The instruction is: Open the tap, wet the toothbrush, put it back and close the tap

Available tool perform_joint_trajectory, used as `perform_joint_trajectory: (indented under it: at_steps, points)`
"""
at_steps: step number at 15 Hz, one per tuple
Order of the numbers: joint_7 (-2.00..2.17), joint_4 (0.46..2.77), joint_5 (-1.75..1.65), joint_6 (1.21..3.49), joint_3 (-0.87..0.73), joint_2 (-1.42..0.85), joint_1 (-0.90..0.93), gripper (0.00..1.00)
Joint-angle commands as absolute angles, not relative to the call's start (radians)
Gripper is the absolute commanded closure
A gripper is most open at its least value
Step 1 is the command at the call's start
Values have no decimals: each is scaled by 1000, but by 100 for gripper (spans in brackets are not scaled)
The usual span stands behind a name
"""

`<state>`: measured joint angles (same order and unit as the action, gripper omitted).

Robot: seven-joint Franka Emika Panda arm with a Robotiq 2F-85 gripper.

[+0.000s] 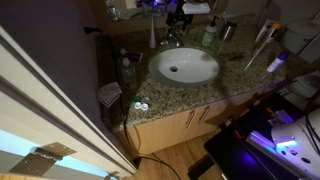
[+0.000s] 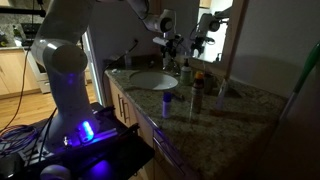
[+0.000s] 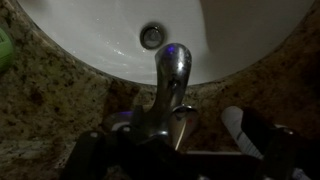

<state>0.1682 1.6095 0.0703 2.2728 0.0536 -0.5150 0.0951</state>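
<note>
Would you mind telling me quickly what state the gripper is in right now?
Gripper: open, holding nothing, just above the tap.

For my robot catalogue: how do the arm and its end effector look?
The arm is white, with thick rounded segments; a blue light glows at its base. The end effector is dark, almost black. No markings are readable.

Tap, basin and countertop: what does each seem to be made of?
The tap looks like chrome-plated metal: mirror-bright, with sharp reflections on its spout. The basin seems glazed ceramic or porcelain: smooth, evenly white, faintly glossy. The countertop looks like polished granite, or an imitation: speckled brown-grey grain.
</note>
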Motion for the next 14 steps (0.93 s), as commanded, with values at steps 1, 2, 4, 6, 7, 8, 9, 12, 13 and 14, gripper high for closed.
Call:
perform_joint_trajectory:
  at_steps: [1,2,4,6,7,8,9,12,13,14]
  points:
    - [181,1596,75,2257,48,-533,98,0]
    - [190,1594,72,2254,44,-536,100,0]
    - [179,1607,73,2269,49,-525,99,0]
    - [184,1607,69,2267,47,-528,101,26]
    - [181,1608,70,2272,48,-528,101,33]
    - [180,1612,68,2276,48,-525,102,40]
    - [178,1615,68,2280,49,-521,102,47]
    - [176,1620,67,2288,48,-514,102,69]
    - [178,1621,66,2290,47,-513,102,76]
    - [177,1623,63,2292,44,-512,101,83]
